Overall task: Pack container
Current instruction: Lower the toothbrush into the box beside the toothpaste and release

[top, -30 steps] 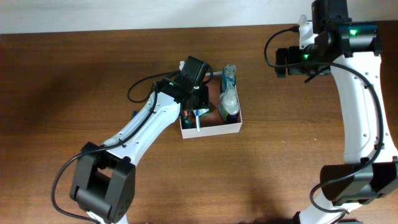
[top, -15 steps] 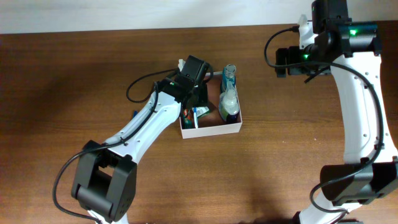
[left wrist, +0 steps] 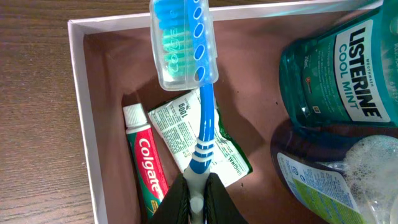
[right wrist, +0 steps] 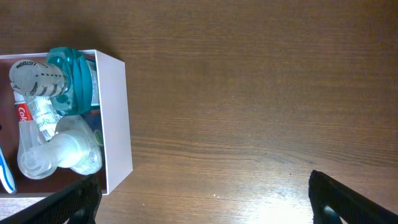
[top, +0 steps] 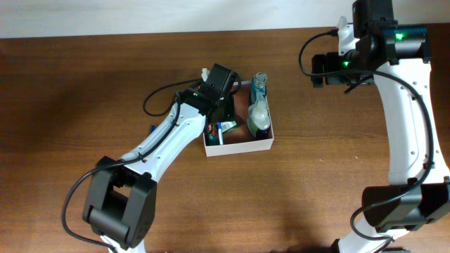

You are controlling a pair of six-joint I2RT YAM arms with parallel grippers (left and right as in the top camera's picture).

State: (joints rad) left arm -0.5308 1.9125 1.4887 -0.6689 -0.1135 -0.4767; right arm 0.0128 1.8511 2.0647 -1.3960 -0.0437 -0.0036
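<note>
Container (top: 239, 147) sits approx mid-table (top: 77, 91), w/ a Listerine bottle (left wrist: 336, 74) and a 2nd bottle (left wrist: 323, 180) standing along its right side, plus a Colgate tube (left wrist: 146, 165) and a green-white packet (left wrist: 177, 134) on the reddish floor at left. Left gripper (left wrist: 197, 190) is pinched on the handle end of a blue toothbrush (left wrist: 204, 124) (clear cap over the bristles), which points over the container's left half. Right gripper (right wrist: 199, 186) hangs over bare wood well right of the container, fingers spread wide.
</note>
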